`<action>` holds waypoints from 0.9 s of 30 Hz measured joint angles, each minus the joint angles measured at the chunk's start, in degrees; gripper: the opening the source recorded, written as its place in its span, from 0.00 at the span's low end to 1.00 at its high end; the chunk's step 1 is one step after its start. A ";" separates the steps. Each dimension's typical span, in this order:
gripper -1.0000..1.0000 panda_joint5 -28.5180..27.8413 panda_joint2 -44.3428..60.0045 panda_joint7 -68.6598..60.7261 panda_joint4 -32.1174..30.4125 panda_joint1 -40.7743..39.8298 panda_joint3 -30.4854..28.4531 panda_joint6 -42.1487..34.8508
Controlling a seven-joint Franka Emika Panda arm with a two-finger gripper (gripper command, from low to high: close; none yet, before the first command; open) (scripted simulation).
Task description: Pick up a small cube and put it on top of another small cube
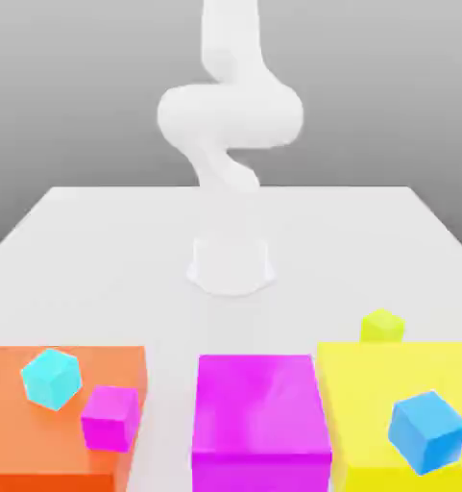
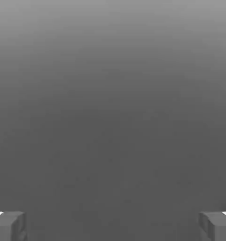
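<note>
Waiting to be picked up, the small lime cube [image 1: 382, 326] sits in the lower right of the exterior view's frame, just behind the big yellow block [image 1: 398, 384], which partly hides it; the small blue cube [image 1: 428, 432] rests on that block, nearer the lower right corner; the big magenta block [image 1: 261, 404] stands lower centre, and at lower left the cyan cube [image 1: 52, 379] and small magenta cube [image 1: 111, 418] are by the orange block [image 1: 42, 452]; nothing is stacked cube on cube, so grasp, lift and placing all remain; the hand [image 2: 113, 227] is spread apart, empty; the counter [image 1: 129, 259] lies open behind the blocks, though the yellow block's rear edge could crowd the grasp.
</note>
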 joint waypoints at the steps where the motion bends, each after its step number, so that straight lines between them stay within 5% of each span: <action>1: 0.50 0.90 1.40 -0.24 -1.17 1.12 0.27 1.05; 17: 0.50 10.82 21.97 -1.34 -18.36 17.26 10.12 16.51; 27: 0.50 9.49 34.48 3.58 -29.27 24.32 20.13 26.82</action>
